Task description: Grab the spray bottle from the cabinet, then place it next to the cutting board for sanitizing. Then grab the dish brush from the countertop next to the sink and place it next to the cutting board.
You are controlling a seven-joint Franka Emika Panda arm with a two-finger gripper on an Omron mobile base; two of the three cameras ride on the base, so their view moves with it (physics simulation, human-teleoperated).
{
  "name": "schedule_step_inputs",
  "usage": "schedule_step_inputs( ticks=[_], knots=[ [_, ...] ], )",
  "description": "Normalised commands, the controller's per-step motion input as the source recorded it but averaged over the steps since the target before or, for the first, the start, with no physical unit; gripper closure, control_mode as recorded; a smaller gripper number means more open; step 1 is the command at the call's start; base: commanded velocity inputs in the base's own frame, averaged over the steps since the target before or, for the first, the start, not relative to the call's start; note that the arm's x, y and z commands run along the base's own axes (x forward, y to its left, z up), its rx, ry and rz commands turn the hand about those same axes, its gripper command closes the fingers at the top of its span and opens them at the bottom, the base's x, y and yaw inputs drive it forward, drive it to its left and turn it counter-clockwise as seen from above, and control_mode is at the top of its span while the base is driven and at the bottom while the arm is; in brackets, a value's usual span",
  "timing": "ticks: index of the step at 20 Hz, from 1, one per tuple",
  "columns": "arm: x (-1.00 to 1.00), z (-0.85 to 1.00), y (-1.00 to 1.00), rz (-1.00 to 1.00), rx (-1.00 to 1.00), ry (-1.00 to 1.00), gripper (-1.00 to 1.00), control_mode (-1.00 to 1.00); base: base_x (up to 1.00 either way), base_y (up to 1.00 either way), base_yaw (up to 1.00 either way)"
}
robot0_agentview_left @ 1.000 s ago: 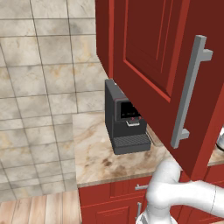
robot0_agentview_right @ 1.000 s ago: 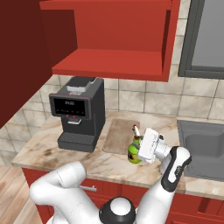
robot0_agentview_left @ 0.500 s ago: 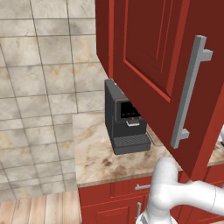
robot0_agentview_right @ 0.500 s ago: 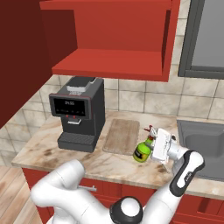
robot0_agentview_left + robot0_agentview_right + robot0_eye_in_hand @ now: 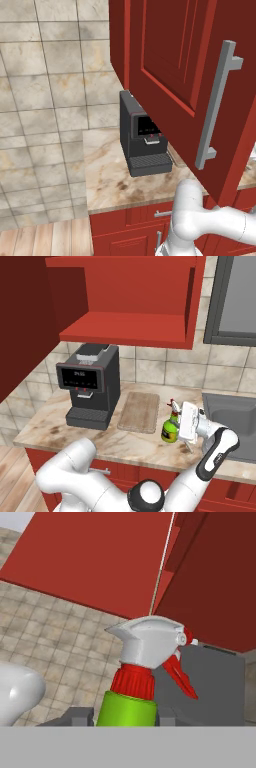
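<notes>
Right base view: carried rightward and lower since a second ago, green spray bottle with white-and-red trigger head (image 5: 171,427) clenched between fingers (image 5: 178,423), now just beside pale wooden cutting board (image 5: 139,412), near set-down on marbled beige worktop (image 5: 135,443).

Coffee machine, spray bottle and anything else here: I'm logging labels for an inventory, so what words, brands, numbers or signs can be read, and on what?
Nothing can be read.
Coffee machine: its dark front panel carries a row of small light marks and red dots, too small and blurred to read.
Spray bottle: green body, red collar, white head, with no label showing.
Cabinet: no text on the door.
</notes>
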Motion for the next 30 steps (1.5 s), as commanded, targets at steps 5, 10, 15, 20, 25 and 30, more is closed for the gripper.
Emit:
schedule_step_inputs(
  ticks=[5,10,15,20,25,30],
  knots=[
    [-0.02,-0.02,0.00,0.00,-0.01,0.00,1.00,-1.00,0.00,0.00,0.00],
    [0.00,-0.15,0.00,0.00,-0.01,-0.01,1.00,-1.00,0.00,0.00,0.00],
    [0.00,-0.33,0.00,0.00,-0.01,-0.03,1.00,-1.00,0.00,0.00,0.00],
    [0.00,-0.35,0.00,0.00,-0.06,-0.07,1.00,-1.00,0.00,0.00,0.00],
    [-0.02,-0.44,0.17,0.00,-0.11,-0.11,-1.00,-1.00,0.00,0.00,0.00],
    [-0.01,-0.13,0.01,-0.01,-0.05,-0.07,-1.00,-1.00,0.00,0.00,0.00]
  ],
)
